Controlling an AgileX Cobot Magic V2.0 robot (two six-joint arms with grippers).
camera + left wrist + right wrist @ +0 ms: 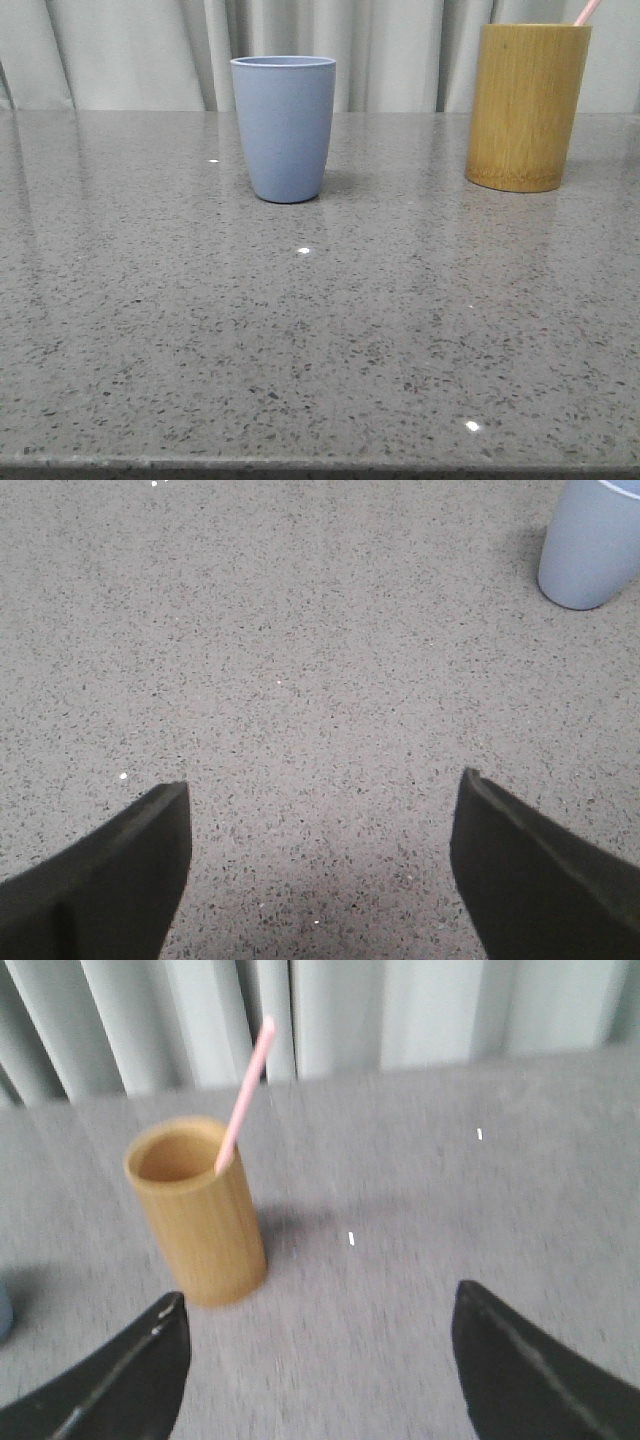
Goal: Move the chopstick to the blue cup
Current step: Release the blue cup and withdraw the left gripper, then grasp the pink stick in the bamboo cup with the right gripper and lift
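Note:
The blue cup (284, 127) stands upright at the table's back centre; it also shows in the left wrist view (590, 542), far from the fingers. A pale pink chopstick (245, 1093) leans in the yellow-brown bamboo holder (197, 1210), and its tip shows in the front view (587, 11) above the holder (527, 106) at the back right. My left gripper (322, 810) is open and empty over bare table. My right gripper (318, 1315) is open and empty, short of the holder and off to one side. Neither gripper shows in the front view.
The speckled grey stone table (320, 330) has its front edge at the bottom of the front view. Pale curtains (140, 50) hang close behind the table's far edge.

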